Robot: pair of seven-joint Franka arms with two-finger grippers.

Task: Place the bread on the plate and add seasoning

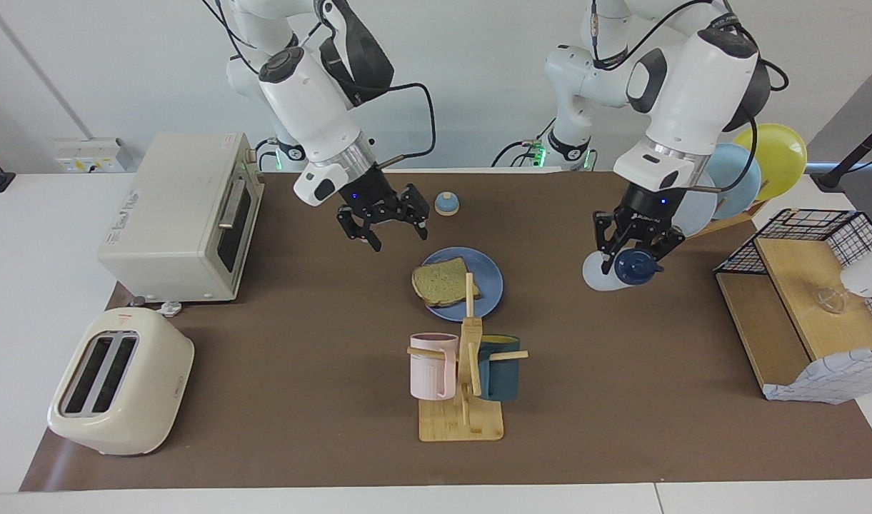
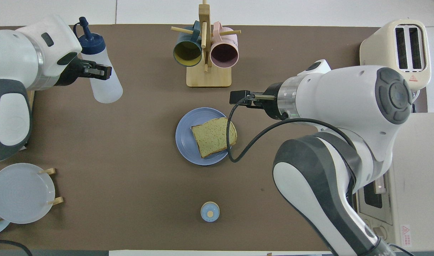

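The bread (image 1: 441, 283) (image 2: 214, 136) lies on the blue plate (image 1: 491, 284) (image 2: 186, 140) in the middle of the table. My left gripper (image 1: 637, 251) (image 2: 97, 71) is shut on the seasoning bottle (image 1: 616, 268) (image 2: 100, 78), a translucent white bottle with a navy cap, and holds it in the air over the mat toward the left arm's end of the table. My right gripper (image 1: 387, 220) (image 2: 240, 97) is open and empty, raised over the mat beside the plate, toward the right arm's end of the table.
A wooden mug tree (image 1: 464, 371) (image 2: 207, 53) with a pink and a dark blue mug stands farther from the robots than the plate. A small blue-domed bell (image 1: 446, 203) (image 2: 210, 211) sits nearer. A toaster (image 1: 118, 382), a toaster oven (image 1: 182, 214), a plate rack (image 1: 743, 178) and a wire basket (image 1: 807, 285) line the ends.
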